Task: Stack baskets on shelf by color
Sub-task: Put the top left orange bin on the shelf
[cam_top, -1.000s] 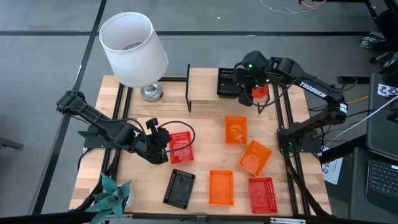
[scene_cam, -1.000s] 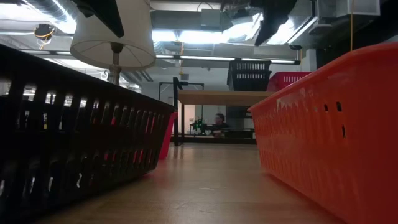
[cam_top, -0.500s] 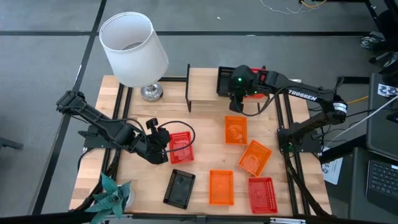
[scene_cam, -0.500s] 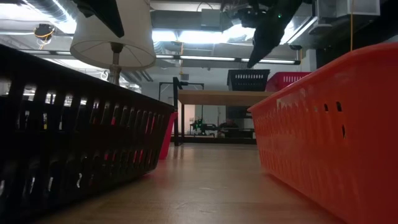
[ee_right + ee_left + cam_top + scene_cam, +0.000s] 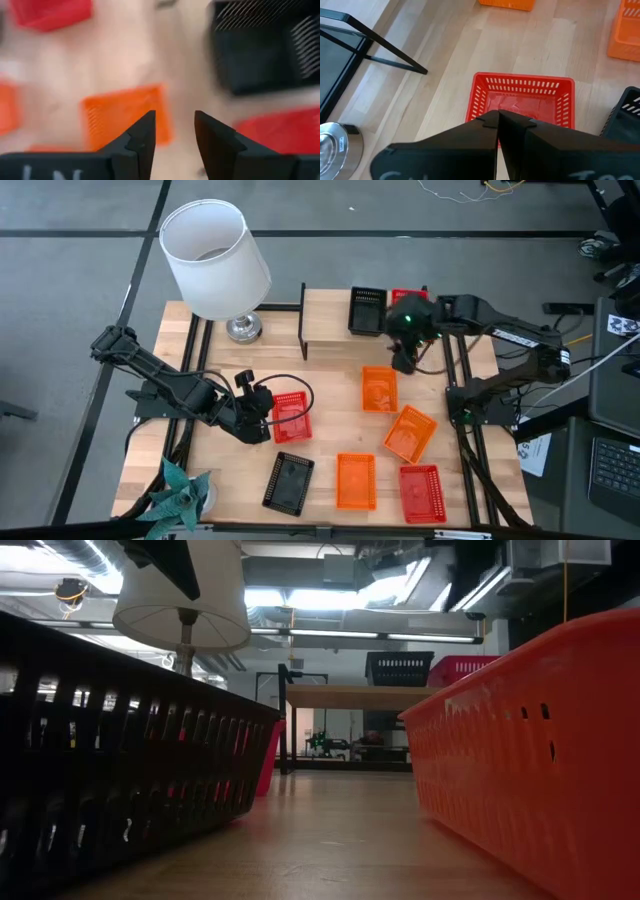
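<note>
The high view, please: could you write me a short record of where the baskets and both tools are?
on shelf: black basket, red basket beside it
on table: three orange baskets, two red, one black
nearest orange basket: just below the right tool
left tool: shut, at the red table basket, grip unclear
right tool: open, empty, off the shelf's front edge
lamp: left of shelf

Both arms are dark, jointed units built from slim black links. The right arm [image 5: 500, 330] carries white lettering along its forearm link and a small green light near the wrist. The left arm [image 5: 170, 385] has a thin black cable looping near its wrist. Fingers [image 5: 140, 137] are black, angular and tapered.
</note>
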### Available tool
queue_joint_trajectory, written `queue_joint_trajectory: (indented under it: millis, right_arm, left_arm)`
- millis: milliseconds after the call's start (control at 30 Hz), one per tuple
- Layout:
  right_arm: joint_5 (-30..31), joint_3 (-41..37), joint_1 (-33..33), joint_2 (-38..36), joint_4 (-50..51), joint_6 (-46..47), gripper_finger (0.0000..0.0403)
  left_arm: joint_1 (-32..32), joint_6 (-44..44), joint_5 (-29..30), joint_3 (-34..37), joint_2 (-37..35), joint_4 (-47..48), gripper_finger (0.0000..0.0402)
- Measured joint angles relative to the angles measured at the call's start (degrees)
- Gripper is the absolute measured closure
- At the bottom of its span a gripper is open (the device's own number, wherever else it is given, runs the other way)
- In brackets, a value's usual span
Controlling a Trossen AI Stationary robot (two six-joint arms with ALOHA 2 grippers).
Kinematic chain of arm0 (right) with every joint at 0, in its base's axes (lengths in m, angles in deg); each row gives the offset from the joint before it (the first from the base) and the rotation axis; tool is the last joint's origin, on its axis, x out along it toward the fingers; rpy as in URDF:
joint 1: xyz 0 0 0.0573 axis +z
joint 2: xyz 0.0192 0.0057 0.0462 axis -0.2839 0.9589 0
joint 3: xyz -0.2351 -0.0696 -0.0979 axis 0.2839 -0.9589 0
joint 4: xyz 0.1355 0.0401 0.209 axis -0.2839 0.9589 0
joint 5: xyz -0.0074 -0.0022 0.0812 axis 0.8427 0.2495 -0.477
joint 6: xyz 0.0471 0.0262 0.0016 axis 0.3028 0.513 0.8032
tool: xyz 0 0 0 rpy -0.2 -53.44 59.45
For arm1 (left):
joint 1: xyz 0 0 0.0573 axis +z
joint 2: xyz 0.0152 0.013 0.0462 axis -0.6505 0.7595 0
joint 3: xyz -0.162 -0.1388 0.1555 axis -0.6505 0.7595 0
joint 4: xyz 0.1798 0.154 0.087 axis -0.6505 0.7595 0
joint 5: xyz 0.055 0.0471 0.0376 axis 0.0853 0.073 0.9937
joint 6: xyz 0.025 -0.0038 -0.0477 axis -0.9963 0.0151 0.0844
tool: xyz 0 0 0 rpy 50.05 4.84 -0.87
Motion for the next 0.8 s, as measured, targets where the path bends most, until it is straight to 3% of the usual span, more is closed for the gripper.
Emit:
queue_joint_trajectory:
  millis: [200, 533, 667, 800]
  right_arm:
    - [-8.3, -5.5, 8.6, -5.5, 4.6, 9.0, 0.0268]
    - [-8.1, -18.0, 20.0, -14.6, 1.2, 20.7, 0.0268]
    - [-8.0, -23.4, 22.3, -17.1, -4.9, 22.5, 0.0268]
    - [-6.7, -30.2, 23.1, -17.9, -18.6, 23.0, 0.0268]
  left_arm:
    - [0.2, 0.3, 0.6, 0.1, 1.6, -3.6, 0.0401]
    - [1.6, -8.1, -0.3, 0.1, 6.8, -13.0, 0.0401]
    - [2.6, -8.2, -4.8, 0.1, 7.8, -16.6, 0.0401]
    - [3.3, -8.1, -6.9, 0.0, 8.3, -17.8, 0.0401]
